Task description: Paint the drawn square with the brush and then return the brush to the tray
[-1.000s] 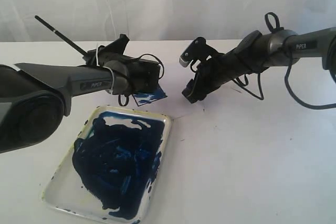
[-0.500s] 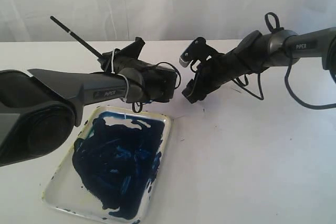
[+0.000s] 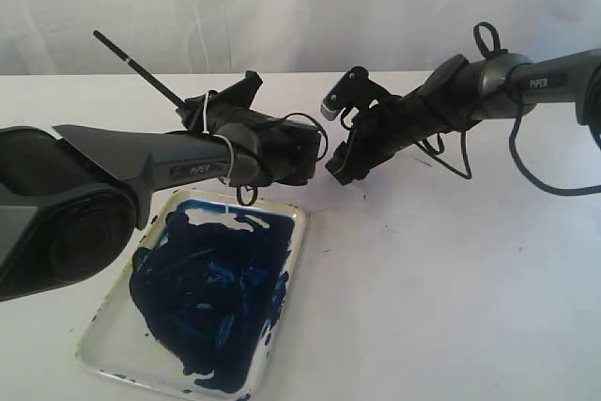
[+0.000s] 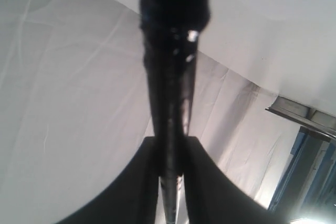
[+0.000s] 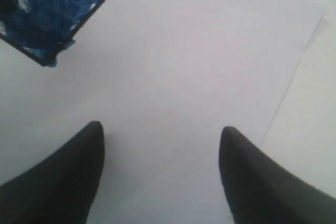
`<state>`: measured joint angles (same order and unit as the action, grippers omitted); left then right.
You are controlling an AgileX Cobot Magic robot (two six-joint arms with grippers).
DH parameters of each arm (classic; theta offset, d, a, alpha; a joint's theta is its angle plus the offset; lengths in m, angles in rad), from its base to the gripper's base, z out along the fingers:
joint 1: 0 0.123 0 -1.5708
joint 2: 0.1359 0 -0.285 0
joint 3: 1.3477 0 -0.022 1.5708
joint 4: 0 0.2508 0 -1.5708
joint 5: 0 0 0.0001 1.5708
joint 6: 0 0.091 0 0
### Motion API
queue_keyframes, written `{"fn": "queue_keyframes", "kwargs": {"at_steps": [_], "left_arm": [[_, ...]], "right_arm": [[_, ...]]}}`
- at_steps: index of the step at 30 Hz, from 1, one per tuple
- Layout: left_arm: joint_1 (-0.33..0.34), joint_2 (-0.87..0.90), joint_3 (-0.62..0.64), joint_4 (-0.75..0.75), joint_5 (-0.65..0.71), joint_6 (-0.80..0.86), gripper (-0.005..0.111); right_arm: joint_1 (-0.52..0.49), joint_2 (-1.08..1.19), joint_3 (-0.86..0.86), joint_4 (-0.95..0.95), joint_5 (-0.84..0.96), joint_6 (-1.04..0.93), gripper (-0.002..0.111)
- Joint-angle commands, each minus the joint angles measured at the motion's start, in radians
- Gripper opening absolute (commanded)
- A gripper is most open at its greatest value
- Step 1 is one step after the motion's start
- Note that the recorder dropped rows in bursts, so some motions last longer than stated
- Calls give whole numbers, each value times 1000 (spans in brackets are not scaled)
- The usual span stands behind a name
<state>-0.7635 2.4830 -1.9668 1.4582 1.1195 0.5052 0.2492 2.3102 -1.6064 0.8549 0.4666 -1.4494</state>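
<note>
While the left jaws are clamped on the brush [image 3: 136, 63], its black handle slants up and away behind the wrist, likely so the bristle end points down at the paper sheet [image 5: 210, 51]; the tip itself is hidden. The drawn square [image 5: 47, 9], heavily smeared blue, lies near the right jaws, which stand apart and empty low over the sheet, probably to steady it. The paint-covered tray [image 3: 300, 218] waits on the worktop [image 3: 451, 279] under the left arm [image 3: 169, 152]

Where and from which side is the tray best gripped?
Likely the tray by its long rim on the exterior view's right, from that side: it lies flat and shallow, paint covers the inside, and the left arm hangs by its far end.
</note>
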Motion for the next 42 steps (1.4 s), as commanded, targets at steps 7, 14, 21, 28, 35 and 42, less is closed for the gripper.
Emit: {"fn": "queue_keyframes", "kwargs": {"at_steps": [7, 14, 21, 28, 35, 42], "left_arm": [[-6, 0, 3, -26, 60, 24, 0], [2, 0, 3, -48, 83, 141, 0], [33, 0, 3, -48, 102, 157, 0], [41, 0, 3, -48, 102, 144, 0], [26, 0, 3, -61, 102, 91, 0], [8, 0, 3, -104, 102, 67, 0]], "right_arm": [[1, 18, 12, -38, -6, 12, 60], [1, 18, 12, -38, -8, 12, 60], [1, 18, 12, -38, -13, 12, 60], [1, 18, 12, -38, -13, 12, 60], [1, 18, 12, -38, -13, 12, 60], [1, 18, 12, -38, -12, 14, 60]]}}
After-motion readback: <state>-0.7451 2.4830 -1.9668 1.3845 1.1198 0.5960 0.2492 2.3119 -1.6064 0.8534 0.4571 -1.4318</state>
